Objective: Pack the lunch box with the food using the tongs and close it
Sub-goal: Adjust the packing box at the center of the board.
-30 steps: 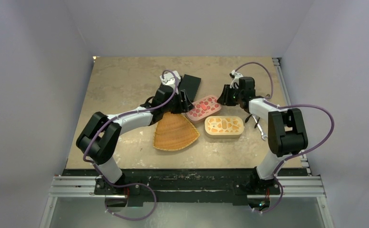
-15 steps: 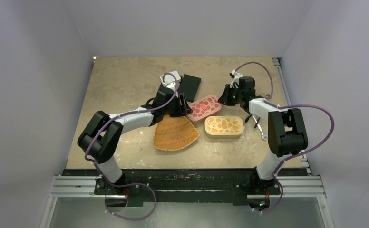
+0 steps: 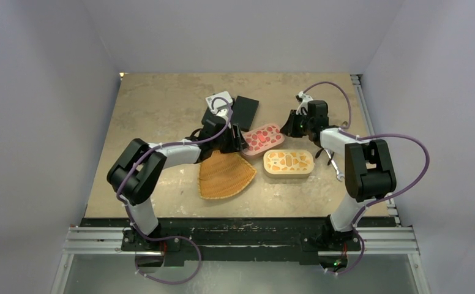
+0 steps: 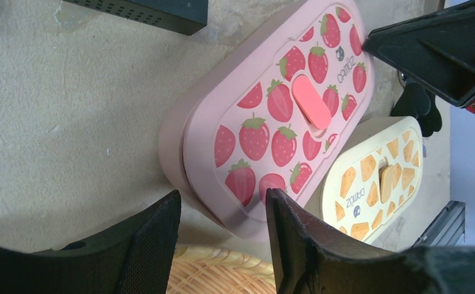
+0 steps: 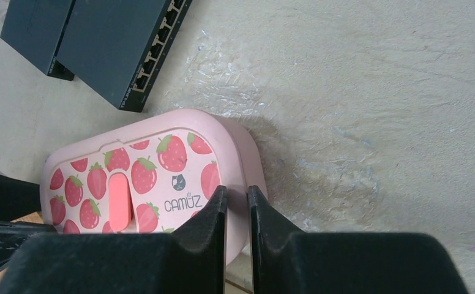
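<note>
Beige, scuffed desk (image 3: 161,110) under pale walls carries everything. At its middle the left gripper (image 4: 223,198) stands spread, and the near end of the pink strawberry lunch box (image 4: 278,122), lid on, sits between its two fingers, just beside both. Whether the pads press the box's sides I cannot tell. The right gripper (image 5: 235,195) is at the opposite end of that box. Its fingers are drawn almost together and pinch the rim there, with only a thin pink strip showing in the slot between them. Ahead of the right gripper and off to its left lies a black network switch (image 5: 112,43). A cheese-print box (image 4: 373,177) lies just beside the lunch box, to the right of the left gripper's fingers. An orange wicker tray (image 3: 223,174) lies under and behind the left gripper. A small silver tool (image 3: 335,168) rests behind the right gripper, beside its arm.
</note>
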You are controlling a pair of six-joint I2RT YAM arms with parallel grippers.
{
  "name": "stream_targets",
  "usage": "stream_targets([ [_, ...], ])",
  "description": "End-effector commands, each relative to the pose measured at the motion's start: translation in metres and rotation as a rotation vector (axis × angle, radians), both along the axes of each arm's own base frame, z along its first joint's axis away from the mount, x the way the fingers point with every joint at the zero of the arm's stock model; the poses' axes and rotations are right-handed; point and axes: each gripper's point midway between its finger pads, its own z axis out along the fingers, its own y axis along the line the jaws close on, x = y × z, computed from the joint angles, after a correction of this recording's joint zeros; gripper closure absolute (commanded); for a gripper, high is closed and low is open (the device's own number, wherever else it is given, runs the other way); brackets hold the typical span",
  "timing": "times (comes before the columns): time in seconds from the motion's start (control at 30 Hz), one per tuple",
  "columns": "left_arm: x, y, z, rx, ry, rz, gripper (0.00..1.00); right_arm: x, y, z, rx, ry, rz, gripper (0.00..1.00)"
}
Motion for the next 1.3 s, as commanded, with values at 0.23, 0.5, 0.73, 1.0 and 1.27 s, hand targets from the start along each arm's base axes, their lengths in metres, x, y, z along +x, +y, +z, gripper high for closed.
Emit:
stream_targets([
  [0.23, -0.004, 0.012, -0.029, 0.094, 0.049, 0.012, 0.57, -0.019, -0.012, -0.031, -0.073, 0.097, -0.038, 0.71],
  [0.5, -0.008, 0.017, -0.049, 0.158, 0.084, -0.007, 0.61, -0.030, -0.006, -0.040, -0.073, 0.126, -0.037, 0.58],
  [0.73, -0.011, 0.022, -0.066, 0.212, 0.115, -0.023, 0.61, -0.040, -0.006, -0.054, -0.084, 0.173, -0.055, 0.57],
  [1.0, -0.016, 0.029, -0.084, 0.258, 0.148, -0.037, 0.62, -0.052, -0.012, -0.071, -0.118, 0.228, -0.091, 0.58],
  [1.27, 0.001, 0.026, -0.065, 0.179, 0.100, -0.037, 0.58, -0.035, -0.020, -0.037, -0.121, 0.118, -0.173, 0.53],
])
